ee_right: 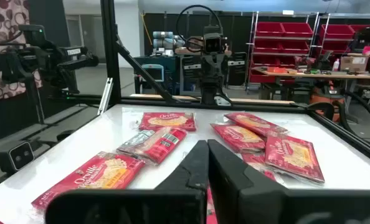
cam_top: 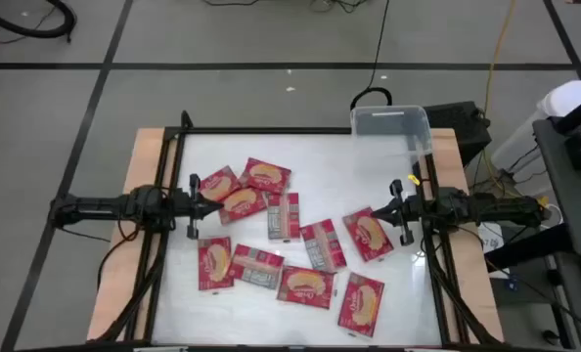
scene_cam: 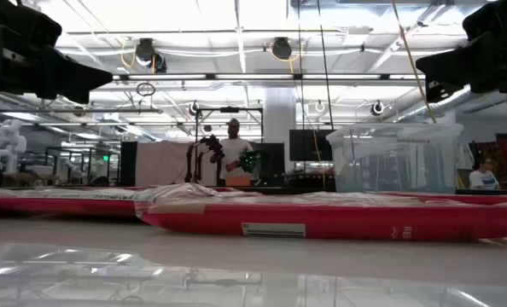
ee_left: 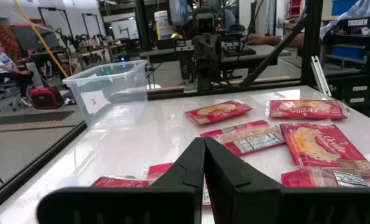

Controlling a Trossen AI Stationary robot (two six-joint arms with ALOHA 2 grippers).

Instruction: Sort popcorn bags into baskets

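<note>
Nearest the front bench edge lie four bags (cam_top: 360,302) in a loose row, with more behind them in the middle, about ten in all, some overlapping and several showing grey backs. None is in the bin (cam_top: 392,127), which stands at the far right corner and looks empty.

The left gripper (cam_top: 209,207) hangs over the left side of the pile, its jaws pressed together and holding nothing. The right gripper (cam_top: 387,212) hangs just beside the rightmost bags, jaws likewise pressed together and empty. Sorting looks not yet begun.

Risks, as I judge them: the bags are flat and lie flush on a glossy top, so jaws coming down may slide off the film or push a bag away instead of lifting it. Where bags overlap, one pinch could drag up two. The bin is light and sits close to the bench corner, so a careless drop could nudge it.

The bench (cam_top: 173,293) is white and shiny, framed by black rails with a wooden border. Beyond it is a workshop: grey floor with dark tape lines, cables, red shelf bins, other rigs, and a person (scene_cam: 232,153) standing far off.
</note>
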